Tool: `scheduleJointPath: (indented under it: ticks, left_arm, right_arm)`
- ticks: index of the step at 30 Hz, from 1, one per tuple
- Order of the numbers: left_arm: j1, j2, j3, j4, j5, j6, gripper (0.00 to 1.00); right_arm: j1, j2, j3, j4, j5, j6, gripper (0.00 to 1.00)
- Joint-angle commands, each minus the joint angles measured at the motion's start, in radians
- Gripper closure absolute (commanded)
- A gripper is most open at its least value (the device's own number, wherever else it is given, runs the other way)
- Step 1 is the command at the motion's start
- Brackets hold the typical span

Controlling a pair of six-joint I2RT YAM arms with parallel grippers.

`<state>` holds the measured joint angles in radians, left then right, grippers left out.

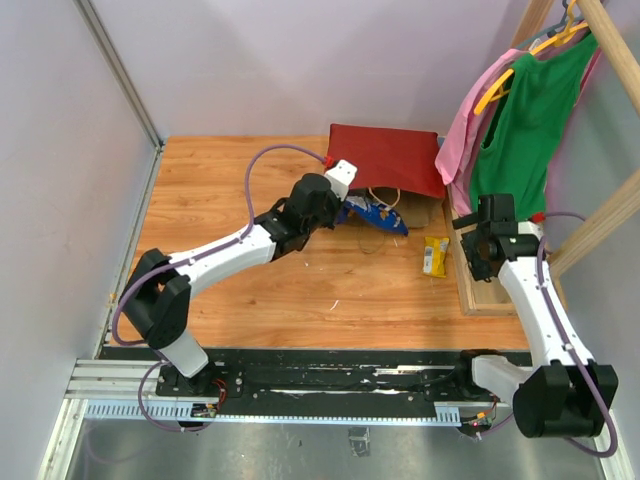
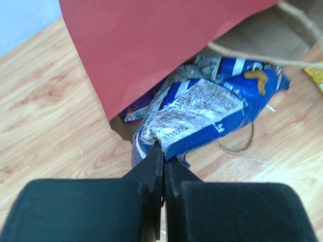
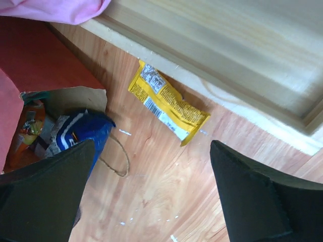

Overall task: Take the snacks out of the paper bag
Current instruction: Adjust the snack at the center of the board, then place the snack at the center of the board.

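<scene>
So far only bar (image 3: 169, 108) lies beside bag (image 2: 151, 45). Left gripper (image 2: 162, 156) pinches Doritos (image 2: 212, 116), half out of bag. Packets (image 3: 29, 125) remain inside bag. Right gripper (image 3: 151, 146) wide, empty.

Matt red paper bag (image 2: 126, 45), glossy blue packet (image 2: 222, 121), smooth wooden table (image 1: 300, 300)

A light wooden table top with plank grain (image 1: 230, 190) fills the floor of the scene, and small white specks (image 3: 124, 132) lie scattered over it. Plain pale lilac walls (image 1: 300, 60) close it in at the back and on the left. At the right edge stands a clothes rack of bare wooden poles (image 1: 600, 225) on a flat pale wooden base board (image 3: 227, 55). A green sleeveless cloth top (image 1: 525, 110) hangs from it, with a pink cloth garment (image 1: 472, 120) just beside it on the left, on a yellow-orange hanger (image 1: 495, 92). The pink hem droops to the table's far right corner.
</scene>
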<state>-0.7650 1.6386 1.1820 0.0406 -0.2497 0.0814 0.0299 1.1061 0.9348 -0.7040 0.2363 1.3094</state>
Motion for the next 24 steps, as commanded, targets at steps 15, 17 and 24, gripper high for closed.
scheduleJointPath:
  ticks: [15, 17, 24]
  left_arm:
    - [-0.028, -0.406, 0.113, -0.075, 0.031, -0.026, 0.99]
    - [-0.028, -0.464, 0.109, -0.072, 0.012, -0.030, 0.99]
    - [0.031, -0.554, 0.184, -0.159, -0.295, -0.110, 0.99]
  right_arm:
    - [-0.010, -0.154, -0.064, -0.050, 0.128, -0.176, 0.02]
    - [-0.006, -0.164, -0.066, -0.056, 0.131, -0.182, 0.02]
    - [0.010, -0.187, -0.075, -0.068, 0.153, -0.211, 0.02]
